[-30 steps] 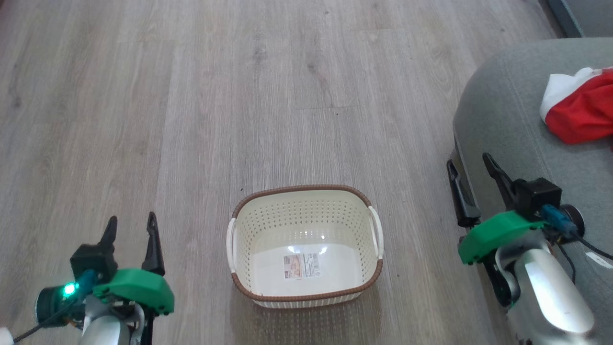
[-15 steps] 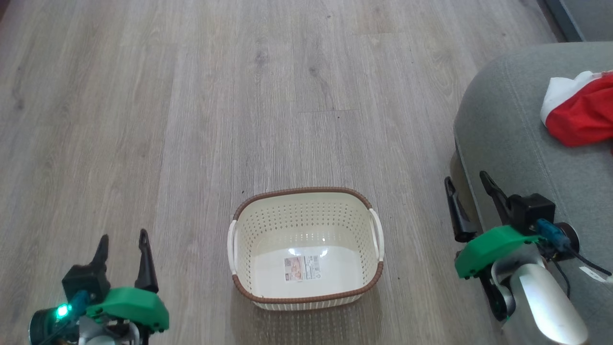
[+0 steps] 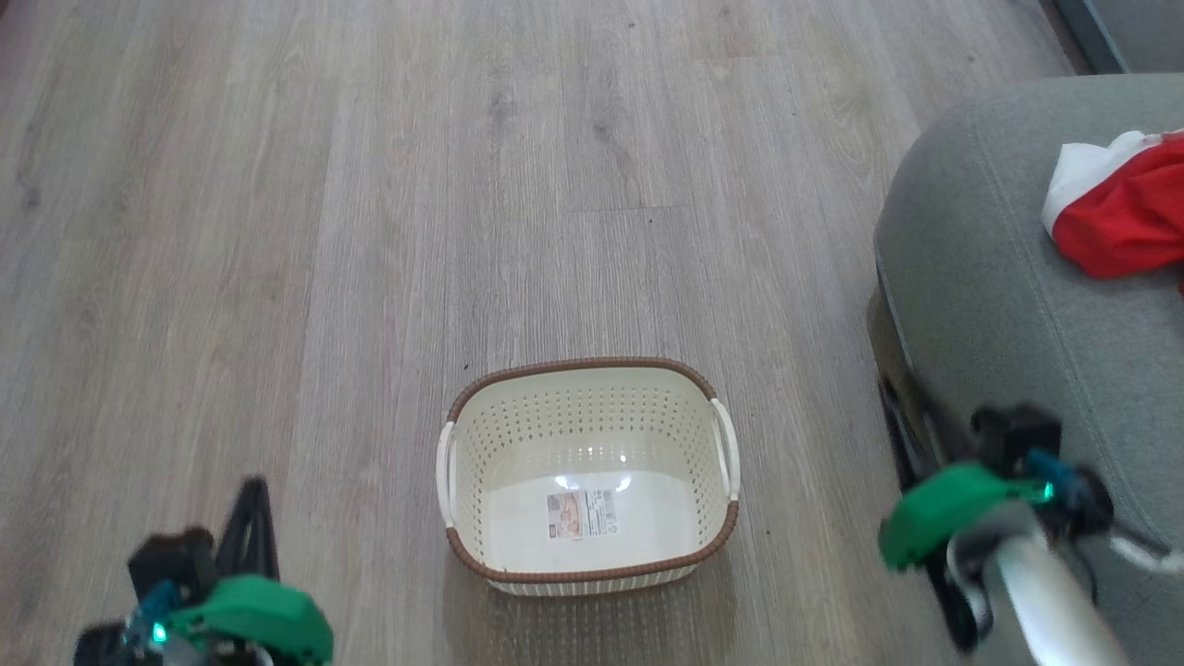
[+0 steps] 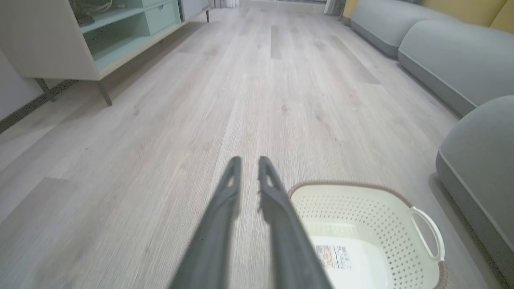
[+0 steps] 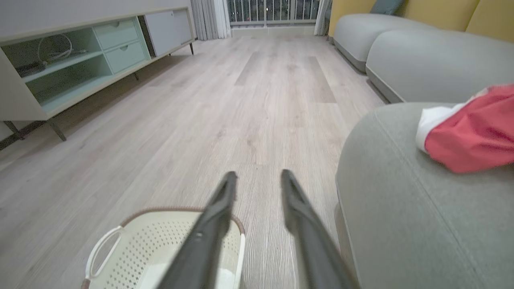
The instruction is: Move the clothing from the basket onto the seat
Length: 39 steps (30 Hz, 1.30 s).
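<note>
The left gripper (image 4: 249, 160) is hovering over the floor (image 3: 370, 231), fingers slightly apart. The basket (image 3: 592, 388) is sitting beside it (paper label (image 3: 581, 513) inside). The right gripper (image 5: 257, 176) is hanging fingers apart. The clothing (image 3: 1124, 217) is lying on the seat (image 3: 980, 277).

Paper label (image 3: 581, 514) on floor of basket (image 3: 588, 372): small picture at left, rows of print and barcode-like stripes at right, all too small to read. No other text, brand or number legible.
</note>
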Tool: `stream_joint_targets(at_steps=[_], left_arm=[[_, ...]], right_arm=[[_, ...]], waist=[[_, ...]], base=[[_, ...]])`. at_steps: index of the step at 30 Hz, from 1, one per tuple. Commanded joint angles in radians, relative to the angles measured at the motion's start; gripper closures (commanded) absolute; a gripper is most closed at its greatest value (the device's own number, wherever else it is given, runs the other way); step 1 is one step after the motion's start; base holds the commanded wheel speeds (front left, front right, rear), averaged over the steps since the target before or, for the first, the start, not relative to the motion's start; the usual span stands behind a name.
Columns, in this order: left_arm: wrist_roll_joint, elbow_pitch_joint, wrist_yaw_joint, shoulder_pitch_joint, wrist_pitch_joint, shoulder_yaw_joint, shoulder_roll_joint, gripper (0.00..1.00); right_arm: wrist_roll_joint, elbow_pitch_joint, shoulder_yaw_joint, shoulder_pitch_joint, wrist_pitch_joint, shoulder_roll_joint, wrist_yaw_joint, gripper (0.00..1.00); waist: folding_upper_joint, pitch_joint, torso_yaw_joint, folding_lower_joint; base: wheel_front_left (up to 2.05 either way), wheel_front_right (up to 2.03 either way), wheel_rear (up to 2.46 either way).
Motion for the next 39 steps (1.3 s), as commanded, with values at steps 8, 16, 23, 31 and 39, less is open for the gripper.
stream_joint_targets(at_steps=[8,16,23,31,39], left_arm=[[-0.079,0.013,-0.008,-0.009,0.028,0.01,-0.002,1.0],[-0.174,0.002,-0.016,-0.011,0.046,0.007,-0.002,1.0],[-0.255,-0.005,-0.024,-0.015,0.065,0.006,-0.002,1.0],[-0.348,-0.011,-0.032,-0.021,0.087,0.008,-0.003,1.0],[-0.441,-0.017,-0.041,-0.027,0.11,0.01,-0.003,1.0]], right_arm=[[0.08,-0.002,-0.015,0.009,0.026,0.003,0.0,1.0],[0.175,-0.026,-0.022,0.021,0.046,0.006,0.0,1.0],[0.257,-0.045,-0.03,0.03,0.066,0.008,0.0,1.0],[0.35,-0.065,-0.039,0.038,0.088,0.011,0.0,1.0],[0.444,-0.085,-0.05,0.047,0.112,0.014,0.0,1.0]], waist=[[0.0,-0.002,0.001,0.0],[0.0,-0.003,0.003,0.0],[0.0,-0.005,0.005,0.0],[0.0,-0.006,0.006,0.0],[0.0,-0.008,0.008,0.0]], base=[[0.0,0.0,0.0],[0.0,0.0,0.0],[0.0,0.0,0.0],[0.0,0.0,0.0],[0.0,0.0,0.0]])
